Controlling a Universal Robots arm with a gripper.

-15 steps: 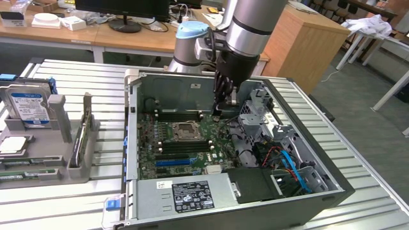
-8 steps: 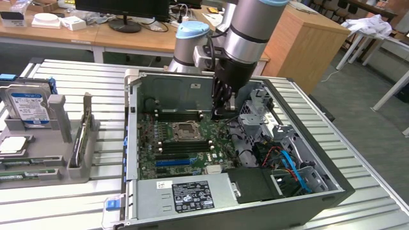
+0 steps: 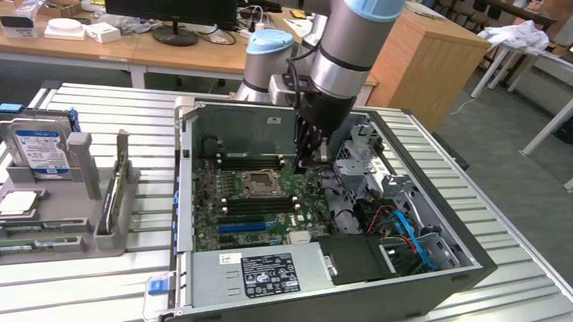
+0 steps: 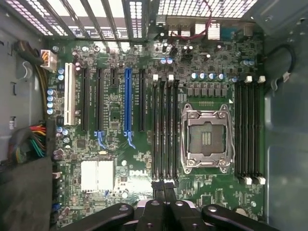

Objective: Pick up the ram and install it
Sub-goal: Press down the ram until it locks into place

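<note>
The fingers (image 4: 158, 195) are seen closed on nothing inside the open computer case (image 3: 465, 261). Just below the fingers, one end of a bank of black DIMM slots (image 4: 163, 130) on the motherboard (image 4: 110, 149) is found. The CPU socket (image 4: 204, 139) is set beside those slots.

Even rm light, soft shadows.

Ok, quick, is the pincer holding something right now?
Pincer: closed, holding nothing above the motherboard.
</note>
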